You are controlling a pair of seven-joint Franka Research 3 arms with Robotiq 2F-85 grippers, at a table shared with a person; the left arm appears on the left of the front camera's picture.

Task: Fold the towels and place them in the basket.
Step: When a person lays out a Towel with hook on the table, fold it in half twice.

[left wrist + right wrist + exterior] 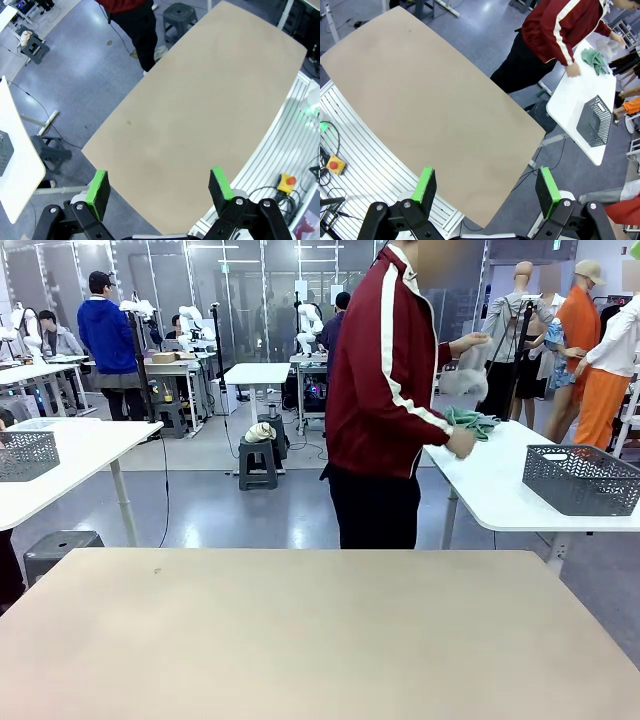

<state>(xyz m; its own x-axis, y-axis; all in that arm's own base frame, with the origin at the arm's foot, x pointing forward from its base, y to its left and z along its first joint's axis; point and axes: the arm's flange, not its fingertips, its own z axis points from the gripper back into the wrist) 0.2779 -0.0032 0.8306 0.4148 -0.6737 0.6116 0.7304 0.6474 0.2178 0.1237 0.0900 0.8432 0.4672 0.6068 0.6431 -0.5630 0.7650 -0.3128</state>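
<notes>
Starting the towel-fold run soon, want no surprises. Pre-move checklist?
1. Left tool open: ok, jaws apart, nothing between them, above the beige table.
2. Right tool open: ok, likewise.
3. Cloth delivered to the beige table: not ok; the person is handling a whitish-grey cloth at the white side table.
4. Basket in reach: not ok; the mesh basket sits on that side table.
5. Person's hand off the beige table: ok, busy at the side table.
</notes>
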